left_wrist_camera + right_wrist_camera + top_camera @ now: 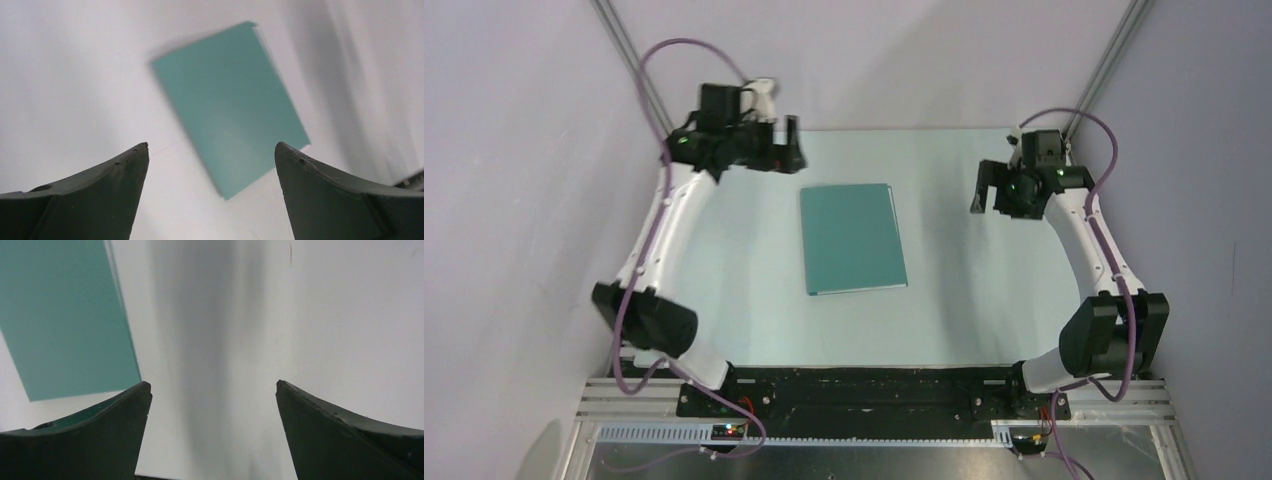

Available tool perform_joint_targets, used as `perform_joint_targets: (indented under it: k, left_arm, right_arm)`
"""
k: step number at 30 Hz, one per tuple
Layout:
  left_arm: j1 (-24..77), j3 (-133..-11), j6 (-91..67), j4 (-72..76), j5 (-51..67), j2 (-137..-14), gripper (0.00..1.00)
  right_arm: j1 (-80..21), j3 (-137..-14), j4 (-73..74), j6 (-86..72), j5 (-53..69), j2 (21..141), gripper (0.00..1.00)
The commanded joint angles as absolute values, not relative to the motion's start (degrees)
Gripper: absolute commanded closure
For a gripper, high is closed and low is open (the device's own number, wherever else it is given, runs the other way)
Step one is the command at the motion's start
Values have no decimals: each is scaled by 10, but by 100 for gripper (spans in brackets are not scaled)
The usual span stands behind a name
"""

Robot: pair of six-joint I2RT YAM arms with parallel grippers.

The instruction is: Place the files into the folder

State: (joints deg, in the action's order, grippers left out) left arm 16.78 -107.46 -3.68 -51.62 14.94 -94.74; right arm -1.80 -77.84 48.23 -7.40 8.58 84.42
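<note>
The folder [853,238] lies closed and flat at the centre of the bench [724,260], long side running 12 to 6 o'clock. It is a thin teal-green rectangle with a plain cover and a pale line along its 6 o'clock edge. The files are not visible in any view.

Handling, estimated: light, thin, flexible and smooth, so it may slide when pushed. Take hold at a free cover edge and lift that edge.

The left end effector [776,150] hovers at 11 o'clock of the folder, jaws spread wide and empty. The right end effector [996,195] hovers between 2 and 3 o'clock, likewise spread and empty.
</note>
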Motion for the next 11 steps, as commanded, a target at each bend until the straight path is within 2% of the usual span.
perform_joint_targets:
  k: [1, 4, 11]
  left_arm:
    - [87, -978, -56, -467, 98, -852, 0]
    - [77, -904, -36, -387, 27, -782, 1]
    - [76, -796, -88, -300, 22, -743, 0]
  right_arm:
    - [-77, -895, 478, -78, -25, 819, 1]
    - [-100, -922, 463, -85, -33, 808, 0]
    - [-107, -859, 402, -107, -45, 795, 1]
